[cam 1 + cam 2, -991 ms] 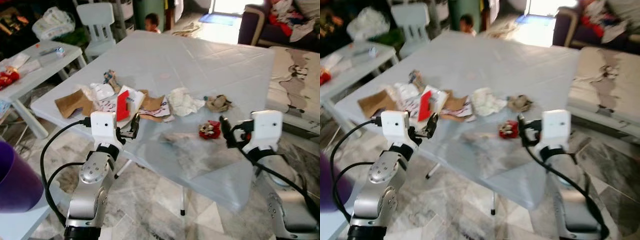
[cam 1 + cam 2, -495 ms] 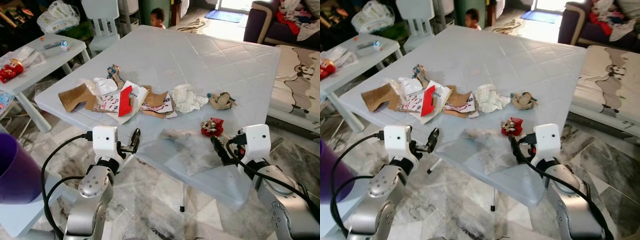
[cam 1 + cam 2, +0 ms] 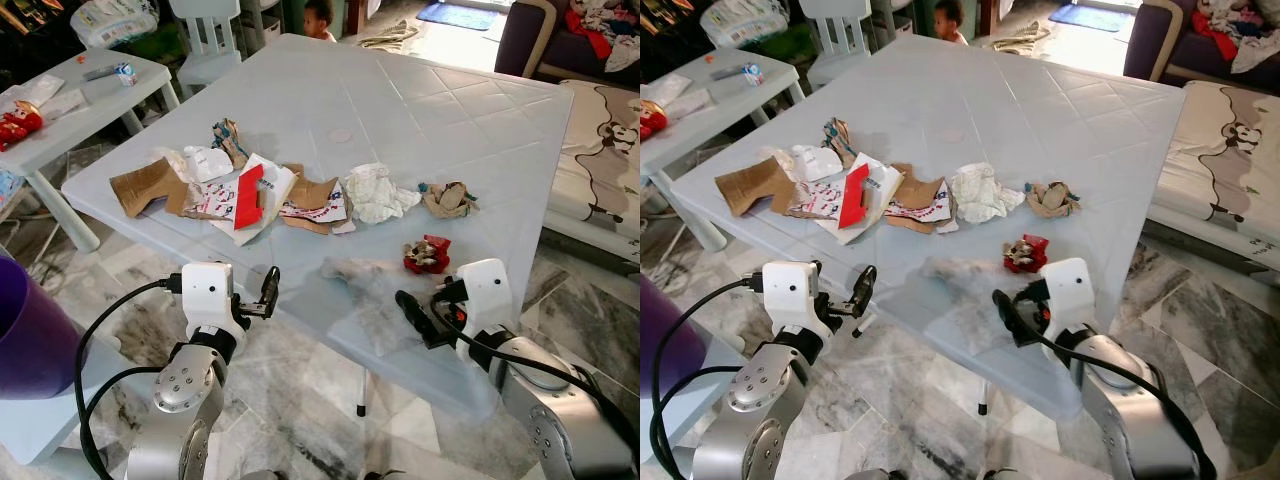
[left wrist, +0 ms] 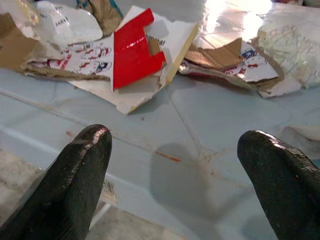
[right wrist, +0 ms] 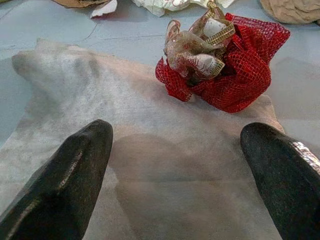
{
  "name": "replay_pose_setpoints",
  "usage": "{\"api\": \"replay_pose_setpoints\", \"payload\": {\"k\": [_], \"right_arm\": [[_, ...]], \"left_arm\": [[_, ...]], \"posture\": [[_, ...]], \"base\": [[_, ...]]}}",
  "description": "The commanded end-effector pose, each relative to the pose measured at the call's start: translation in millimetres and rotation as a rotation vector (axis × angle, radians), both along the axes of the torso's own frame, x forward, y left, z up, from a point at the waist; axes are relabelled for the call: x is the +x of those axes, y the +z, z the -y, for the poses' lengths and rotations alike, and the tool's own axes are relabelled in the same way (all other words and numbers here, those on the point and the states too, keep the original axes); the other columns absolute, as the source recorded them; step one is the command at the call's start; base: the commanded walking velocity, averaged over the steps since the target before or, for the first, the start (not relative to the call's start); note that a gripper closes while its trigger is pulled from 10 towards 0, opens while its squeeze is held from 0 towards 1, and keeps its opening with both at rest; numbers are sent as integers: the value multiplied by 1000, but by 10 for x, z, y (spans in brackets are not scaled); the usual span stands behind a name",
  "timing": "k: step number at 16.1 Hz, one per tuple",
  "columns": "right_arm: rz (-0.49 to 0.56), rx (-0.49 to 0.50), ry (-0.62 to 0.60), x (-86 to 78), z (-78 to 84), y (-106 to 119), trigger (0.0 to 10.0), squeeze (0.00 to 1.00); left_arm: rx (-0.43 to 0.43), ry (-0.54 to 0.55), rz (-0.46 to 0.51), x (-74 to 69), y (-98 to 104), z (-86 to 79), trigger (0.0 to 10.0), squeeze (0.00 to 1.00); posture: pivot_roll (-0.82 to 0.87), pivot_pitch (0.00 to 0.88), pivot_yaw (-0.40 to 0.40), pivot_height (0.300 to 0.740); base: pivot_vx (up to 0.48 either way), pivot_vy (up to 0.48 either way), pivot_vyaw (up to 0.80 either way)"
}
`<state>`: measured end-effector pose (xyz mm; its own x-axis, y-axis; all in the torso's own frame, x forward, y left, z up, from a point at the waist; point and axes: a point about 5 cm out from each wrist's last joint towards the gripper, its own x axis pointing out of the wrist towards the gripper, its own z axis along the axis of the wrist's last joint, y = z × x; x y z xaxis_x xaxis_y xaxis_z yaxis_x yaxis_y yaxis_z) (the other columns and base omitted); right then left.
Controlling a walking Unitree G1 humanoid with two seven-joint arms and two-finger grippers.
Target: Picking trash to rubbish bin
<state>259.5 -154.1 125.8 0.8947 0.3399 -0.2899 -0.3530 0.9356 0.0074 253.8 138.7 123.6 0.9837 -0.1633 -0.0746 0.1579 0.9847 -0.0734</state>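
A large pale blue table (image 3: 440,110) takes up most of the scene, its near edge just ahead of both arms. At the far left stands a smaller white table (image 3: 70,95), with a white child's chair (image 3: 210,40) beyond it. A purple bin (image 3: 30,340) sits at the near left, beside the left arm. At the far right are a dark sofa (image 3: 540,45) and a patterned mat (image 3: 600,150).

A translucent plastic sheet (image 5: 140,165) lies flat on the near part of the big table. Further back, left of centre, trash lies in a loose row: a brown cardboard piece (image 3: 145,185) at the left, then a torn white and red carton (image 4: 135,55), more torn cardboard (image 3: 310,200), a crumpled white tissue (image 3: 375,195), and a crumpled brown paper (image 3: 448,198) at the right. A red mesh wad (image 5: 235,70) with a crumpled wrapper rests at the far edge of the plastic sheet.

The left gripper (image 4: 175,175) hangs at the near table edge, fingers spread wide and holding nothing, the carton ahead of it. The right gripper (image 5: 180,175) hovers low over the plastic sheet, fingers likewise wide apart and empty, the red mesh wad just beyond them.

A person (image 3: 318,18) shows partly beyond the table's far edge.
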Motion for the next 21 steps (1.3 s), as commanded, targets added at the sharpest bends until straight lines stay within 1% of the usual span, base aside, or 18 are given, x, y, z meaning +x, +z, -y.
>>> {"api": "replay_pose_setpoints", "payload": {"k": [1, 2, 4, 5, 8, 9, 10, 12, 13, 16, 21], "right_arm": [[-13, -17, 25, 5, -43, -38, 10000, 0], [-19, -33, 37, 12, -68, -57, 10000, 0], [-68, -31, 67, -12, -126, -126, 10000, 0], [-104, -20, 99, -49, -175, -174, 10000, 0], [-158, -33, 139, -110, -217, -258, 10000, 0], [-161, -30, 145, -122, -223, -265, 5529, 0], [-168, -31, 149, -130, -226, -274, 0, 0], [-207, -50, 164, -163, -216, -329, 0, 0], [-208, -48, 166, -167, -217, -331, 0, 0], [-247, -62, 220, -237, -259, -383, 0, 0], [-257, -69, 227, -236, -240, -393, 0, 0]], "left_arm": [[10, -3, -2, -36, 12, -12, 10000, 0], [12, -2, -4, -40, 13, -19, 10000, 0], [14, 1, -5, -39, 23, -28, 10000, 0], [14, 1, -4, -37, 28, -27, 10000, 0], [12, -3, -5, -33, 31, -15, 10000, 0], [12, -4, -7, -32, 30, -14, 10000, 0], [12, -5, -7, -30, 31, -14, 10000, 0], [13, -9, -7, -20, 39, -12, 10000, 0], [14, -10, -6, -18, 41, -12, 10000, 0], [17, -10, -3, -3, 51, -23, 10000, 0], [17, -18, 2, 16, 61, -9, 10000, 0]], "posture": [[32, 171, 0, 740], [34, 171, 0, 740], [36, 171, 0, 740], [36, 171, 0, 740], [35, 169, 2, 740], [34, 169, 3, 740], [33, 167, 5, 740], [35, 167, 8, 740], [35, 167, 8, 740], [38, 162, 11, 740], [39, 151, 13, 740]], "base": [[0, 0, 0], [0, 0, 0], [0, 0, 0], [0, 0, 0], [0, 0, 0], [0, 0, 0], [0, 0, 0], [0, 0, 0], [0, 0, 0], [0, 0, 0], [0, 0, 0]]}}
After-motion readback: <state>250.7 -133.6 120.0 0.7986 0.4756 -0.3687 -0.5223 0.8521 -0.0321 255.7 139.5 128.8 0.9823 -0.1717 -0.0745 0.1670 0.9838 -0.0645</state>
